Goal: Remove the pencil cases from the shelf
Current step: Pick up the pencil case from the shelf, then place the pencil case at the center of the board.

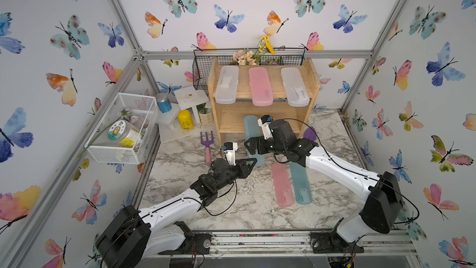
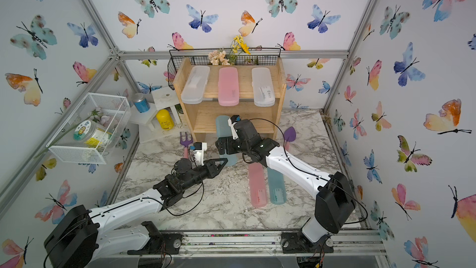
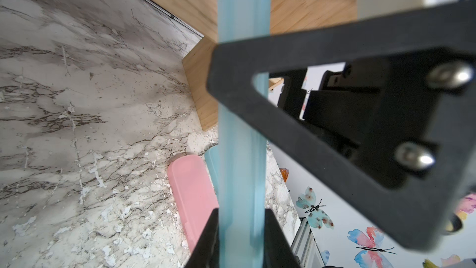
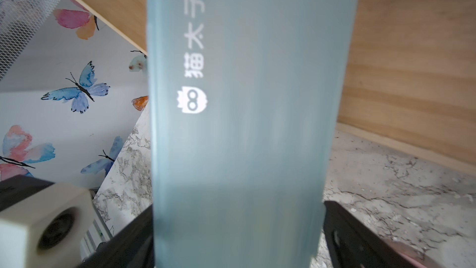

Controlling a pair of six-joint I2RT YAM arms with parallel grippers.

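The teal pencil case [image 1: 251,128] is halfway out of the shelf [image 1: 315,86]. Its far end is over the shelf's low board [image 1: 231,122]. Its near end sticks out in front of the shelf, above the worktop [image 1: 185,176].

The left hand [image 1: 251,163] is pinched shut on the near end, one jaw on each flat face. The right hand [image 1: 253,146] is closer to the shelf. Its jaws are wide apart, one by each long side of the case. They look very close to it, but I cannot tell if they squeeze it.

I think the job now is to pull this case all the way out. It is best to pull it straight away from the shelf and hold it flat, so the far end does not scrape or catch on the board. A pinch on one end of a long smooth case can slip or let it droop, so go slowly. One hand should grip it well before the other lets go.

Put it down in front of the shelf, next to the pink case [image 1: 282,185] and the other teal case [image 1: 300,184], not on top of them.

Three more cases wait on the shelf's top board: a white case [image 1: 226,85], a pink one [image 1: 260,86] and another white one [image 1: 295,86].
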